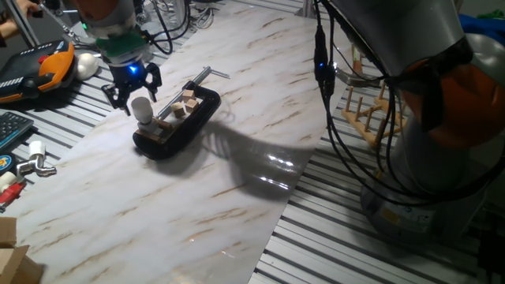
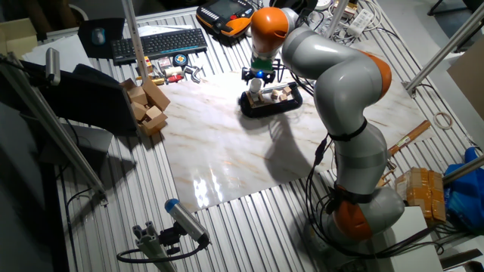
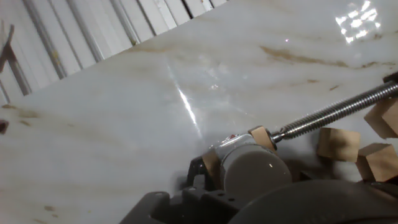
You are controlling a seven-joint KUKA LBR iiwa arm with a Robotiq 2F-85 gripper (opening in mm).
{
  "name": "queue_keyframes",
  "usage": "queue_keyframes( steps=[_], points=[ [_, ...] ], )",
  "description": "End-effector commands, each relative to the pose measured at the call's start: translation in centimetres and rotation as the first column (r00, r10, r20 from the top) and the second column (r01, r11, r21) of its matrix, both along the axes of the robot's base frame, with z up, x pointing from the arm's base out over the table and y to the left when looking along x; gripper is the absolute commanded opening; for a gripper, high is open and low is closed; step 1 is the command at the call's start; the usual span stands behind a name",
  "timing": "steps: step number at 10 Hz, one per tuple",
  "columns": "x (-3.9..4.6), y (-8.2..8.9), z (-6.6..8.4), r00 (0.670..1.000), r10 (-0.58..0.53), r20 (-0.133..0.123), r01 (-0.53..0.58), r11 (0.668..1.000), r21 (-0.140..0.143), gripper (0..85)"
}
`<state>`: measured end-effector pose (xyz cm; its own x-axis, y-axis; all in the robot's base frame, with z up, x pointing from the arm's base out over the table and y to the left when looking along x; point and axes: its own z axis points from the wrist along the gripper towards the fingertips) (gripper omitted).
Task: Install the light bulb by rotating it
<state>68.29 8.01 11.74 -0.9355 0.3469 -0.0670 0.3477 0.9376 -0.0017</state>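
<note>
Hand view: light bulb (image 3: 252, 168) sits just below the spread, empty gripper (image 1: 132, 88).

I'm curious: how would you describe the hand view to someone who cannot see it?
A frosted white light bulb fills the lower middle, seen from above, held in a dark clamp on a marble table. A threaded metal rod runs right, past small wooden blocks.
</note>
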Motion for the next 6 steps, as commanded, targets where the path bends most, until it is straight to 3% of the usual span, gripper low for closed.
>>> queue_keyframes(
  steps=[1,6],
  points=[
    [0.02,-0.01,0.02,0.835,0.550,-0.003,-0.550,0.835,-0.001,68.0],
    [0.00,0.01,0.04,0.811,0.578,-0.091,-0.576,0.816,0.049,68.0]
  ],
)
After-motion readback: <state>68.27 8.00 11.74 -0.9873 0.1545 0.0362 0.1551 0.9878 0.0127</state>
